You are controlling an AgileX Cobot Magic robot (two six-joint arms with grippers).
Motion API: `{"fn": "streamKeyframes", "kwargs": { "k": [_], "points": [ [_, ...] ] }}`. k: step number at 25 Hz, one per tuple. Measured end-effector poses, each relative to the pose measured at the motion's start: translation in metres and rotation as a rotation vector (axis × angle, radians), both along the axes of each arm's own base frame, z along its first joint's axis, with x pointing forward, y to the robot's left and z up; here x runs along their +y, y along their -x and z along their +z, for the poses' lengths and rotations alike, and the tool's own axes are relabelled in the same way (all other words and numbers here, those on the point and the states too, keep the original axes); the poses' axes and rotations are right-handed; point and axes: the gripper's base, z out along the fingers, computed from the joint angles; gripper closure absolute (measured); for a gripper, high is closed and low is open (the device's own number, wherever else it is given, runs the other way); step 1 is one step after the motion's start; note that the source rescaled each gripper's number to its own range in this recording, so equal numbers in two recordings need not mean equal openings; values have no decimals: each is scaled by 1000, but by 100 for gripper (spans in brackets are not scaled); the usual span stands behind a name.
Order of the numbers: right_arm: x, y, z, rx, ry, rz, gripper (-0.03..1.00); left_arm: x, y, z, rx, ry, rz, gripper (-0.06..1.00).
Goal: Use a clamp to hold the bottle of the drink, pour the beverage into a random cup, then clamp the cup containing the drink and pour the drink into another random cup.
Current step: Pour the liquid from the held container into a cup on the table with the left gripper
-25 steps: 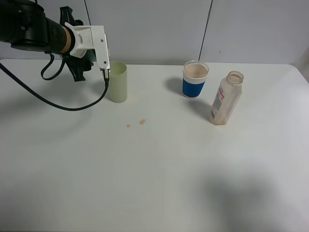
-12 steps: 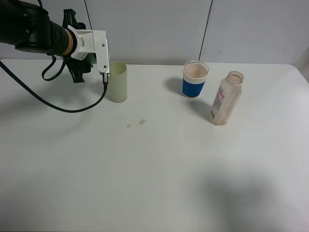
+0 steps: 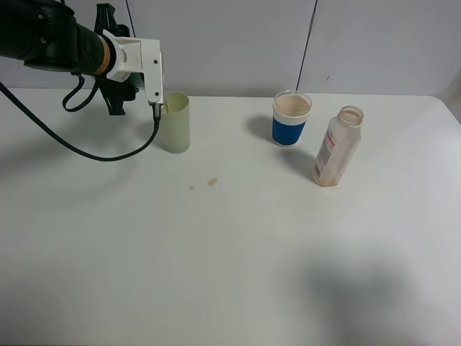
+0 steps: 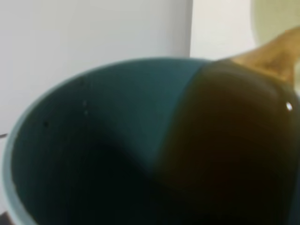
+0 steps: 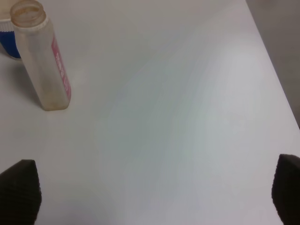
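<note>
Our left gripper (image 3: 119,79) held a teal cup (image 4: 93,140) tight, tipped. It looked light and sloshy, best gripped mid-wall. Right gripper (image 5: 150,197) sat open, empty.

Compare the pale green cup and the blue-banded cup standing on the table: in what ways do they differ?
The pale green cup is plain and taller; the blue-banded cup is clear with a blue wrap and shorter. The pale green cup stands under the left arm, which is pouring brown drink toward it; the blue-banded cup stands apart near the bottle. Both stand upright on the table.
</note>
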Motion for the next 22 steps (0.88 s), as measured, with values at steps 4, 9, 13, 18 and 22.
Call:
{"fn": "streamKeyframes", "kwargs": {
  "k": [4,9,13,18,22],
  "points": [
    [0,0,0,0,0,0,-3,0,0,0,-3,-8,-6,93],
    [0,0,0,0,0,0,-3,0,0,0,-10,-27,-20,93],
    [0,0,0,0,0,0,-3,0,0,1,-14,-40,-30,93],
    [0,0,0,0,0,0,-3,0,0,1,-19,-68,-50,93],
    [0,0,0,0,0,0,-3,0,-1,1,-23,-89,-65,93]
  ]
}}
